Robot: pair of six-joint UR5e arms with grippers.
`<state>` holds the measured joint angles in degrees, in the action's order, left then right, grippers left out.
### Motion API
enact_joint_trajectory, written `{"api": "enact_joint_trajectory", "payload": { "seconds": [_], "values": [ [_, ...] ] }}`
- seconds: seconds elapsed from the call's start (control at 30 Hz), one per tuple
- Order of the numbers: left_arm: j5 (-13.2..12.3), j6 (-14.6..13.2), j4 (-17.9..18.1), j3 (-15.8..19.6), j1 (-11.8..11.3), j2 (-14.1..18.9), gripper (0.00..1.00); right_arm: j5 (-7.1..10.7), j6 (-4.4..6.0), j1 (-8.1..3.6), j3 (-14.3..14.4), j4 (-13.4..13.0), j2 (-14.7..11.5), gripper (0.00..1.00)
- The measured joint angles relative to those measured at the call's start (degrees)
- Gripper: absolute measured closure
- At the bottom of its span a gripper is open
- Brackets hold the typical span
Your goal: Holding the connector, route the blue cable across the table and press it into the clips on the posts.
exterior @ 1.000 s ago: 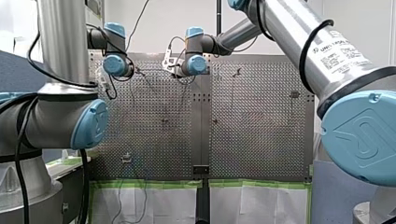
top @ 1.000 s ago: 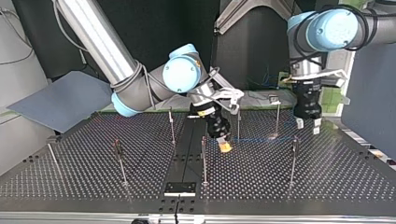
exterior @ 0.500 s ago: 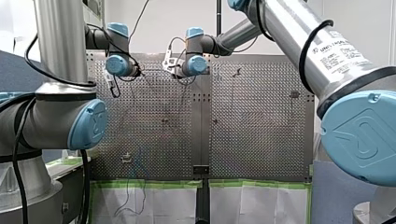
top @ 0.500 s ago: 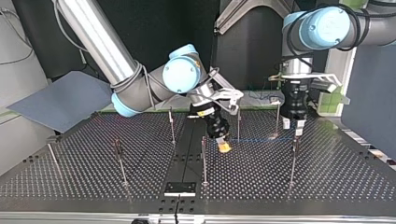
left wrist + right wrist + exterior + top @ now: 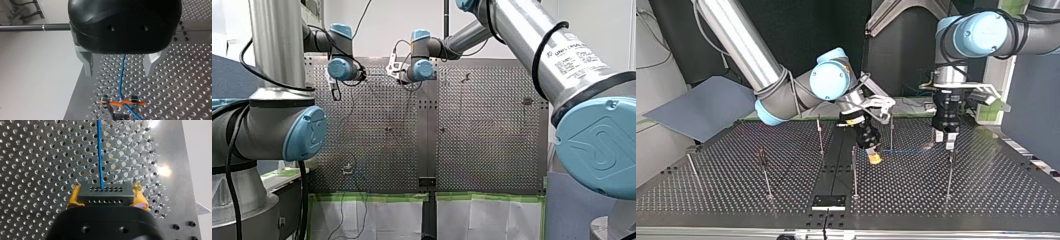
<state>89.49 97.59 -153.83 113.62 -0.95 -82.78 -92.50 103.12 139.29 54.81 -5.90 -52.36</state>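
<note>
My left gripper (image 5: 945, 140) has travelled toward 9 o'clock across the top view during the last second. It now hangs directly over the post (image 5: 949, 172) that stands at about 3 o'clock from the middle of the perforated table (image 5: 736, 200). In the front view the same wrist has edged toward 3 o'clock along the far rim. My right gripper (image 5: 875, 154) has hardly moved and sits low, at about 1 o'clock from the table's middle.

In the left wrist view the metal fingers (image 5: 87, 65) stand spread apart and grasp nothing. The blue cable (image 5: 122, 75) runs free between them to the clip (image 5: 120, 103) just ahead, where it crosses an orange band (image 5: 113, 102). Whether it is seated in the clip I cannot tell. In the right wrist view the yellow pads (image 5: 140, 198) are clenched on the black connector (image 5: 103, 195), and the cable leaves its front face straight ahead.

My reading of the move is that the released gripper has lined up over this clip to push the cable down while the other arm keeps the line taut by the connector – the pressing itself looks not yet done.

As for writing, a label (image 5: 573, 54) on my right arm, at 2 o'clock in the front view, seems to read "UNIVERSAL ROBOTS" – the lines under it are too small to read. Faint etched marks (image 5: 165, 198) run along the plate's edge beside the right gripper, perhaps letter pairs, and I cannot read them.
</note>
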Motion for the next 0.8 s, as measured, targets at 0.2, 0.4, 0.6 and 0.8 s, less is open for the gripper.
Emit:
{"api": "enact_joint_trajectory", "payload": {
  "seconds": [0.2, 0.4, 0.6, 0.8],
  "values": [
    [2.44, -2.49, -1.31, -0.61, 1.03, -0.08, 0.02, -0.81, 0.07, -0.15, 0.00, 0.00, 0.00, 1.00],
    [4.80, -4.55, -2.60, -1.94, 2.33, -0.48, 0.02, -1.24, 0.04, -0.25, 0.00, 0.00, 0.01, 1.00],
    [5.52, -5.98, -3.34, -3.55, 3.73, -2.59, 0.02, -1.36, -0.06, -0.25, 0.01, 0.00, 0.01, 1.00],
    [7.65, -6.81, -3.32, -5.58, 4.92, -4.39, 0.02, -1.37, -0.11, -0.25, 0.00, 0.00, 0.01, 1.00]
  ]
}}
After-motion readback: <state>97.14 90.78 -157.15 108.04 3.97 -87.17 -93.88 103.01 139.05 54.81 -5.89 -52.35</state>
